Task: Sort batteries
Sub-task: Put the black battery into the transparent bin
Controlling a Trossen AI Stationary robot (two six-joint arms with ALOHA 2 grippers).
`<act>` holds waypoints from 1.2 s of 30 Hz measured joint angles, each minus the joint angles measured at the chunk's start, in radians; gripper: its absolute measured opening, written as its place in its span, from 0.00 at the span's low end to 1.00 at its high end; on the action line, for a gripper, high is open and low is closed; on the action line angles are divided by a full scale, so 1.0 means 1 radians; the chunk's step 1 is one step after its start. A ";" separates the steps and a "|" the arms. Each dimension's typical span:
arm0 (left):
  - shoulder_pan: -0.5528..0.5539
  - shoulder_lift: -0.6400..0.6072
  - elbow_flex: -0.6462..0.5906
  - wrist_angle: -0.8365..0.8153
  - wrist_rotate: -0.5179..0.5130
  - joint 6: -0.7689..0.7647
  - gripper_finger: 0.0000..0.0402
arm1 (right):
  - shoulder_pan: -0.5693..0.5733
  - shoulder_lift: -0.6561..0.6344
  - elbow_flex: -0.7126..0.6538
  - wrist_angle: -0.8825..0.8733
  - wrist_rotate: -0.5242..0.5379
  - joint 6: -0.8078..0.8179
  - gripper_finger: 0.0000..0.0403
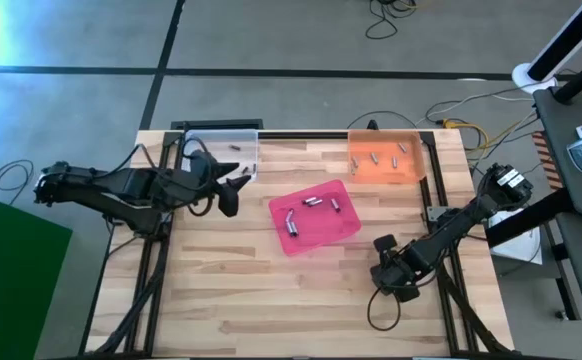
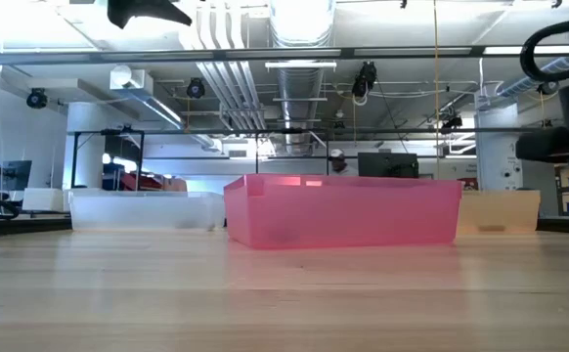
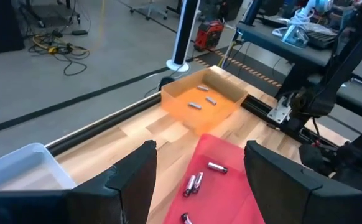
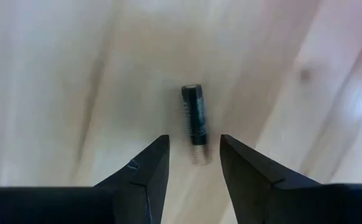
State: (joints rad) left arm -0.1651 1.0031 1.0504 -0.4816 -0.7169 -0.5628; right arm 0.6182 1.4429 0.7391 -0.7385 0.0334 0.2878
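Several silvery batteries (image 1: 313,203) lie in a pink tray (image 1: 343,230) at mid-table, and several more (image 3: 203,99) lie in an orange tray (image 1: 411,170) at the far right. A clear tray (image 1: 221,140) stands at the far left. My left gripper (image 3: 199,149) hangs open above the table between the clear and pink trays. My right gripper (image 4: 193,146) points down at the bare wood right of the pink tray. It is open, with a fingertip on each side of the near end of a small dark battery (image 4: 195,115) that is silvery at that end and lies flat.
Bare wooden tabletop (image 1: 271,300) stretches along the near side. In the low view the pink tray (image 2: 343,210) stands centre, the clear tray (image 2: 143,210) left and the orange tray (image 2: 500,213) right. Black frame rails (image 1: 441,215) edge the table; cables lie on the floor beyond.
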 joint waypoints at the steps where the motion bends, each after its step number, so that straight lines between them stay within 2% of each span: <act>1: -0.003 0.007 0.000 0.011 0.000 0.007 0.54 | 0.000 0.000 0.000 0.002 0.002 -0.009 0.32; 8: -0.005 0.005 0.000 0.039 0.009 0.054 0.55 | -0.001 0.019 -0.008 0.012 -0.004 0.021 0.30; 20: -0.005 -0.110 0.000 0.041 -0.008 0.095 0.55 | -0.001 0.033 0.009 0.105 0.017 0.113 0.24; 26: -0.005 -0.118 0.000 0.041 -0.007 0.090 0.55 | -0.001 0.041 0.009 0.099 0.015 0.122 0.25; 36: -0.028 -0.122 0.000 0.040 -0.007 0.083 0.55 | 0.006 0.054 0.012 0.066 -0.004 0.136 0.20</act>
State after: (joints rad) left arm -0.1934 0.8816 1.0504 -0.4416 -0.7238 -0.4797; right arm 0.6240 1.4972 0.7513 -0.6726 0.0292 0.4236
